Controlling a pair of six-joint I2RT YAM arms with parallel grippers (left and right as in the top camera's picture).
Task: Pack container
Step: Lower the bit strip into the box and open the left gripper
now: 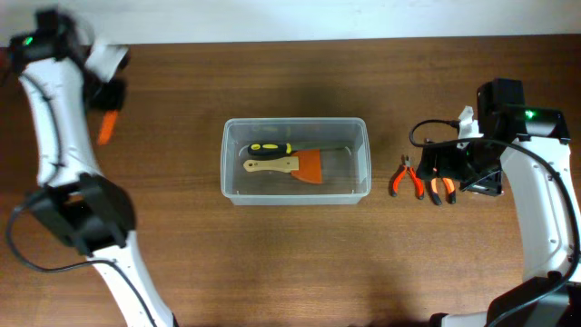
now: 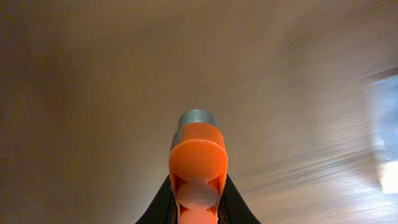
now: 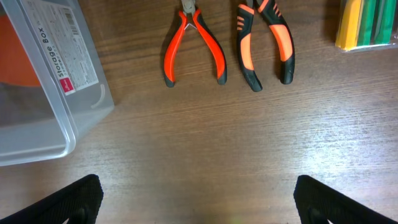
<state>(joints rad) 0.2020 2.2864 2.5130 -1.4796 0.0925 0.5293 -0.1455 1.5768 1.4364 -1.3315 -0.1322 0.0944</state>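
Sits square at the middle of the table (image 1: 290, 272), between the 2 arms: the container (image 1: 296, 198), clear-walled and already carrying a yellow-and-black screwdriver (image 1: 269, 148) and a wooden-handled scraper (image 1: 290, 166) with an orange blade. Far off at the left rear corner, well apart from the bin, left gripper (image 2: 198, 210) clamped on an orange-handled tool (image 2: 198, 158), a grey metal collar showing beyond the grip. On the other side, right gripper (image 3: 199, 202) spread wide and empty, hanging over bare wood near red-handled pliers (image 3: 194, 46) and orange-and-black pliers (image 3: 264, 43), laid side by side just beside the bin's end wall. At the corner of the right wrist view, a clear case of coloured screwdrivers (image 3: 367, 25). Looks, by its thin see-through plastic, light, a little flexible and smooth-sided, so likely to skid on the wood if struck by a dropped tool. Best gripped at the rim or along a short end wall. For packing, probably better left where it stands and loaded gently from above.
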